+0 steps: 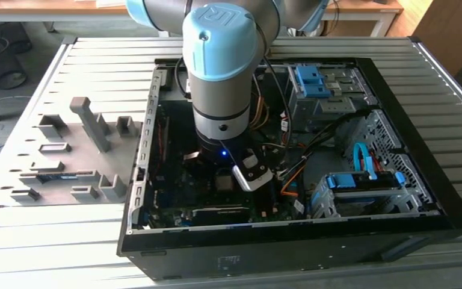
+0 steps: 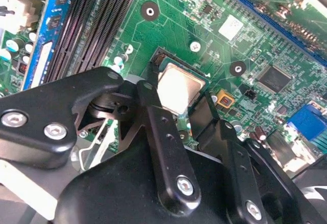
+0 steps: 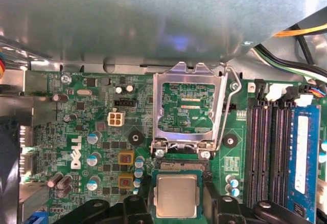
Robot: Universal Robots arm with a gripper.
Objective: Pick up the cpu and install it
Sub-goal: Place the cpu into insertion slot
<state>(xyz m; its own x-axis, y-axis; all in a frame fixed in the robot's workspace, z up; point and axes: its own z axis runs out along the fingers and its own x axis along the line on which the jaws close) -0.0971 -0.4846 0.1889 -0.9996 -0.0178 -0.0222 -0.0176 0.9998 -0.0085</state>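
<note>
**A:** Where is the cpu (image 3: 177,196) found?

**B:** Flat in the socket (image 3: 181,166) on the motherboard (image 3: 102,111), inside the computer case (image 1: 295,259) on the worktop (image 1: 94,241). It lies just beside the hinge edge of the load plate (image 3: 186,106). The plate is swung up and the lever (image 3: 223,111) is unlatched, presumably so the socket is exposed.

**A:** And the tool (image 3: 177,203)?

**B:** It is held directly over the cpu, probably for square alignment. Its fingers are parted by about the cpu's width.

**A:** Counts?

**B:** One cpu, one plate, one lever and one blue memory module (image 3: 301,157) are counted.
</note>
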